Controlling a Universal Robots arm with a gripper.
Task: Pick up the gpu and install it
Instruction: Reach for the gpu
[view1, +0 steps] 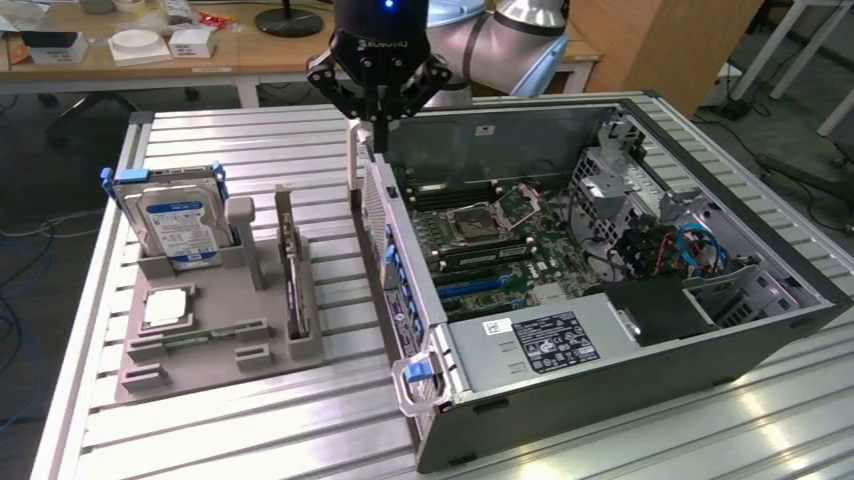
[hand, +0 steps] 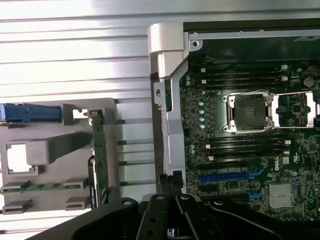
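Progress: early, by my read. The gpu (view1: 292, 275) stands on edge in a slot of the grey holder (view1: 214, 370) on the counter (view1: 240, 440), silvery bracket end up, not lifted. In the wrist view the gpu (hand: 100, 155) shows as a green strip in that same slot, w/ nothing gripping it.

The hand (view1: 378, 128) is clenched, fingers pinched together and pointing down. It hangs over the open PC case (view1: 601, 400), at the side wall nearest the holder, well apart from the gpu. In the wrist view the hand (hand: 170, 187) sits just above that wall's edge. I see nothing between the fingers, so it looks empty.

Done: nothing that shows. Left: grab the gpu, carry it over, and seat it on the motherboard (view1: 534, 250). The long blue slot (view1: 474, 285) looks like the likely spot, but that's a guess.

Counts:
- gpu: 1
- hard drive (view1: 180, 225), blue label, upright in the holder: 1
- memory stick (view1: 200, 340), lying flat in the holder: 1
- square chip (view1: 167, 305) in the holder: 1
- holder: 1
- PC case: 1, side off
- hand: 1
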